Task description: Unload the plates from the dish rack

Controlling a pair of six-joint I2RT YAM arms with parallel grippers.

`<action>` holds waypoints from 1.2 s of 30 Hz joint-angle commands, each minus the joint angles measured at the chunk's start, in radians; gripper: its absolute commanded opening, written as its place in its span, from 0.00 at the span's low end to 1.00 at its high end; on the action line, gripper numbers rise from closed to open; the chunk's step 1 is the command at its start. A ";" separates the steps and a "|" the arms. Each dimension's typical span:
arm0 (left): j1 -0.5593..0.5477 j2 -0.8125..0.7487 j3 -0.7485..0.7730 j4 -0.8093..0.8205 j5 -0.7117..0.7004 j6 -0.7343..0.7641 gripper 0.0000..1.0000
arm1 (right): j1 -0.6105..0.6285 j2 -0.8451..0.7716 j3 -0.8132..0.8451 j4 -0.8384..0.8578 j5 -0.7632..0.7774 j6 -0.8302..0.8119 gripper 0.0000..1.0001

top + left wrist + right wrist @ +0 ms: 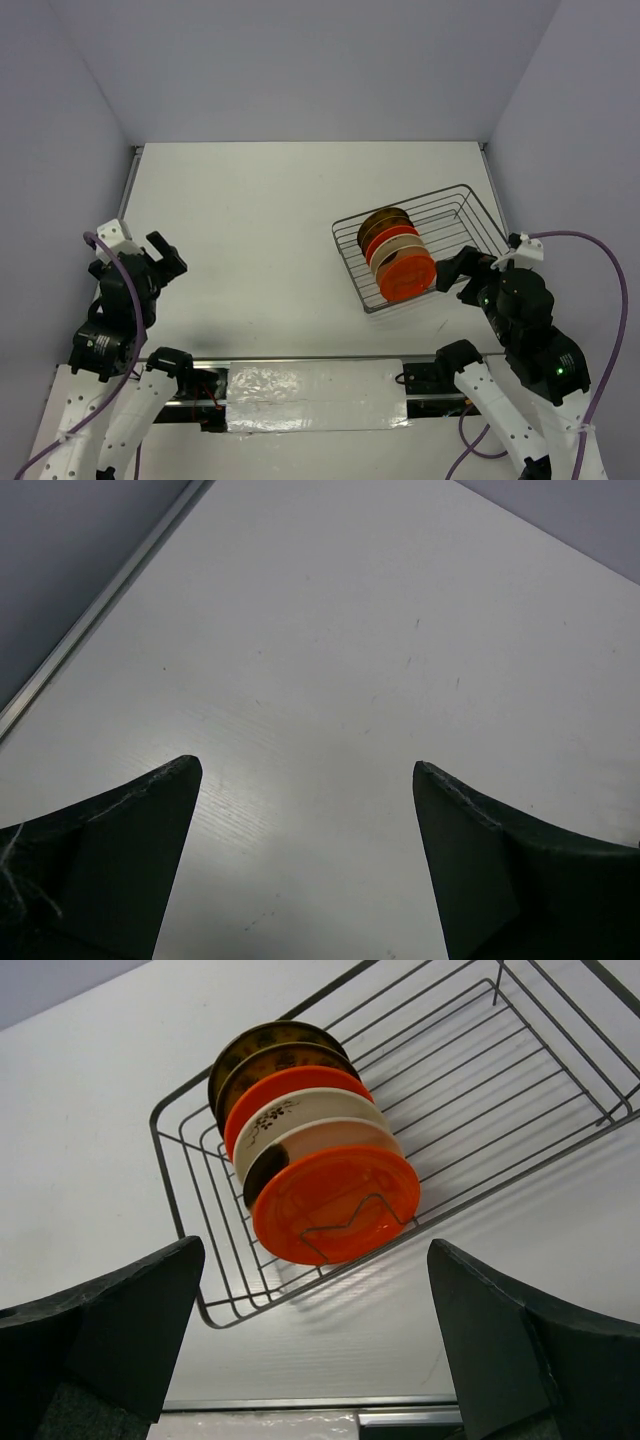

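White table [260, 220] holds one dish rack [452, 212], six plates [405, 275]; left claw [305, 768], right claw [315, 1248] gape empty.

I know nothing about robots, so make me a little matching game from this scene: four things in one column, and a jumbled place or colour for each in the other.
Column one
1. left tool
2. right tool
3. plate nearest the right tool
4. plate farthest from it

Column two
A. dark brown with yellow pattern
B. open, facing the dish rack
C. plain orange-red
D. open, over bare table

Pairs: 1-D, 2-B, 3-C, 4-A
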 commanded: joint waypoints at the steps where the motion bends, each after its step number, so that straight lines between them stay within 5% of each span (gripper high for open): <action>1: -0.004 0.028 0.016 0.009 -0.030 -0.031 1.00 | -0.004 -0.029 -0.009 0.014 0.045 0.073 1.00; 7: -0.004 0.114 0.033 -0.011 -0.032 -0.033 0.99 | -0.004 -0.088 -0.091 0.170 -0.048 0.330 1.00; 19: -0.017 0.102 0.025 0.003 -0.009 -0.021 1.00 | -0.001 0.182 -0.309 0.254 0.028 0.846 0.98; 30: -0.055 0.129 0.021 0.016 0.023 -0.004 0.99 | -0.001 0.321 -0.332 0.362 0.065 0.874 0.84; 36: -0.058 0.128 0.021 0.018 0.026 -0.002 0.99 | 0.001 0.360 -0.332 0.377 0.096 0.882 0.66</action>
